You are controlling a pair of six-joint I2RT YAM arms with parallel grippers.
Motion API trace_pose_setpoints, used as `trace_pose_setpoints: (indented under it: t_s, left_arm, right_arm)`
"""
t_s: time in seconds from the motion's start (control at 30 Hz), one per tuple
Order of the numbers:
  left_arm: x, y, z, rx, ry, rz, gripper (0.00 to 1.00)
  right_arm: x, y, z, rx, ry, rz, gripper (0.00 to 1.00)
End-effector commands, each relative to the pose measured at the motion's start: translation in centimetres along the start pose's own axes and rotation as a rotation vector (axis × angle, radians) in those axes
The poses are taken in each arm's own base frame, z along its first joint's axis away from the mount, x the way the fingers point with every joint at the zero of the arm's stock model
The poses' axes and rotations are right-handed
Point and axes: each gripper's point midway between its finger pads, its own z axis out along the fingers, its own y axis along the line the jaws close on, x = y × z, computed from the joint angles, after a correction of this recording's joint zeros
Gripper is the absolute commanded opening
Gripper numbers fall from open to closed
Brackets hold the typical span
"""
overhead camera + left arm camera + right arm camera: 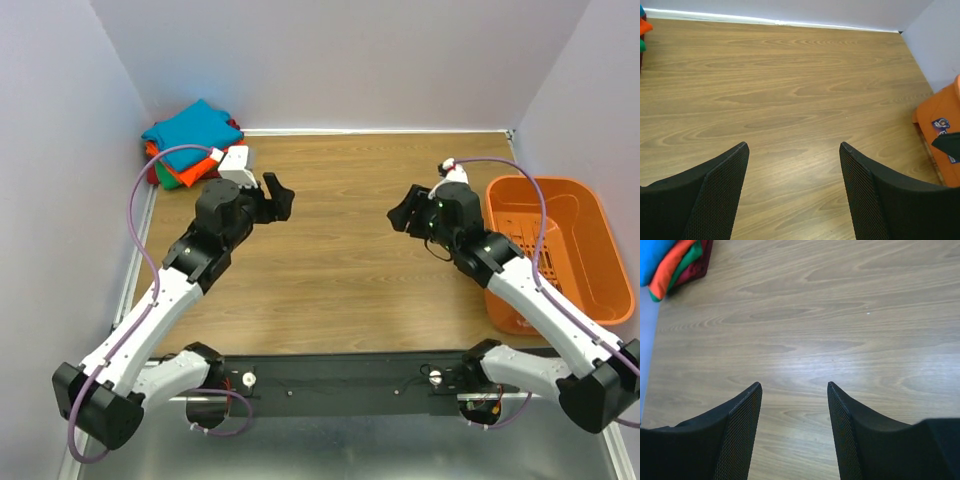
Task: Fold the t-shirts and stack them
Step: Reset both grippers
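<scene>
Shirts: the stack (pixel 192 142) sits in the far left corner of the tabletop (pixel 340 265), teal shirt (pixel 190 122) on top, then orange (pixel 671 266), green (pixel 689 261) and dark red (pixel 699 264) beneath.
Shape: roughly square, so I see no long axis to line up with; the teal layer looks a bit rumpled.
Left hand (pixel 278 196): open and empty, above bare wood. The stack lies near, at about 10 o'clock from it.
Right hand (pixel 405 210): open and empty too. The stack is well apart from it, between 9 and 10 o'clock.
Nearer arm: my left, plainly.
Basket (pixel 560 186): at 3 o'clock, beside my right arm.
Judgement: stacking looks close to done; any tidying belongs to my left hand.
</scene>
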Motion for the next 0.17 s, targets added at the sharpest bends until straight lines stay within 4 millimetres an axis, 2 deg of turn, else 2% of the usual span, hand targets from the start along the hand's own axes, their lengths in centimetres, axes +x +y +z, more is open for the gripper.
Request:
trace_pose_setpoints:
  t_s: [0.0,0.13]
  left_arm:
    - [-0.05,-0.2,-0.51,0.011,-0.024,0.028,0.8]
    - [0.32,-0.07,-0.44,0.008,0.001,0.063,0.8]
  right_arm:
    - [-0.2,-2.71,-0.82,0.108,-0.066,0.009,0.62]
    - [-0.42,-3.23,-0.84,0.129,-0.096,0.026,0.63]
